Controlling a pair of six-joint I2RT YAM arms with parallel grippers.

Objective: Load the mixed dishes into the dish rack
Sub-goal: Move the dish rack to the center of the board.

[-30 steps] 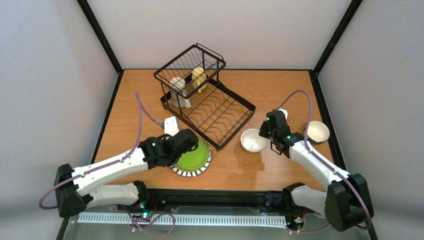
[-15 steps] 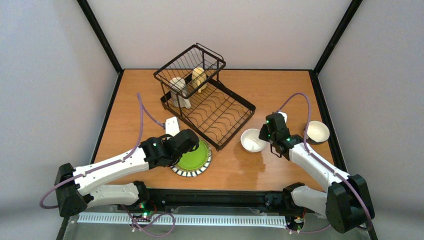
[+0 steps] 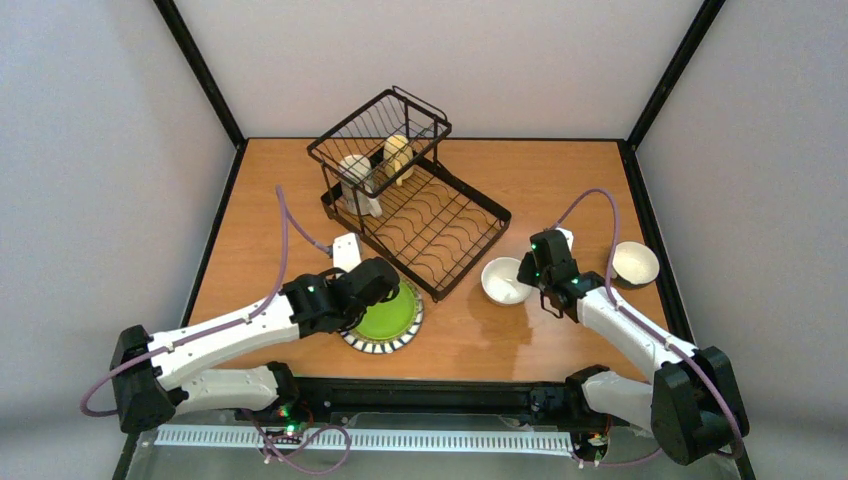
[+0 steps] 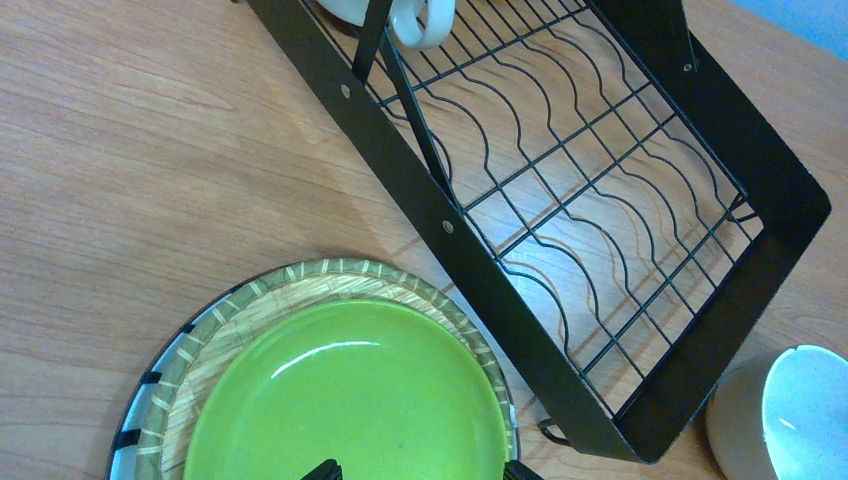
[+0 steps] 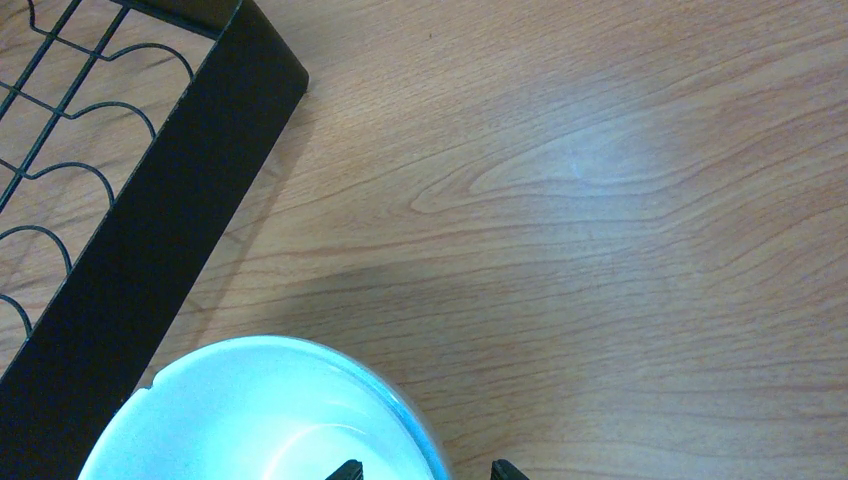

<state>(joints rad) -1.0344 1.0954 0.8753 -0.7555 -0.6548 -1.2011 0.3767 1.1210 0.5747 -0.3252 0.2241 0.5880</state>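
The black wire dish rack (image 3: 420,215) stands at the table's middle back, with a white mug (image 3: 357,185) and a cream mug (image 3: 398,157) at its raised basket end. The lime-green plate (image 3: 388,313) lies flat on a woven-look plate and a striped-rim plate by the rack's near corner; it also shows in the left wrist view (image 4: 345,400). My left gripper (image 4: 421,470) is open, low over the plate. A cream-white bowl (image 3: 505,281) sits right of the rack. My right gripper (image 5: 425,470) is open, one finger inside that bowl's (image 5: 260,415) rim and one outside. A second bowl (image 3: 636,263) sits far right.
The rack's black frame corner (image 5: 140,240) lies close left of the near bowl. The rack's front rail (image 4: 480,270) runs just beyond the plate. Black enclosure posts line the table's left and right edges.
My right gripper has shifted slightly toward the near bowl's right rim. My left gripper has stayed over the plate.
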